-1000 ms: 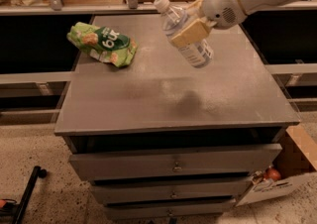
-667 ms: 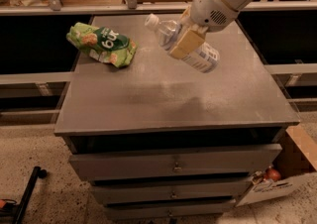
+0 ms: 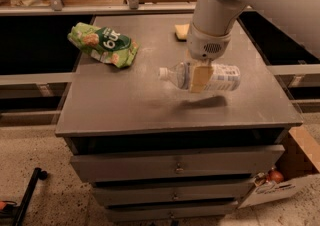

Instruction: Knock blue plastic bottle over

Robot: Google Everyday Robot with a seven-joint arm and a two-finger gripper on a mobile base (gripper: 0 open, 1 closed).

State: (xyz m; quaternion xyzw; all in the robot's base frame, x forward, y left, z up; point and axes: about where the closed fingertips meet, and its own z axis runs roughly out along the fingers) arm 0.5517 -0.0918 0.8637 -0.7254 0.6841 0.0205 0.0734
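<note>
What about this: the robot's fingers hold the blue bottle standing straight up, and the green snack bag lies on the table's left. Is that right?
Not quite. The camera view shows the blue plastic bottle turned sideways in the gripper above the table, not standing up. The fingers do hold it, and the green snack bag does lie on its left.
</note>
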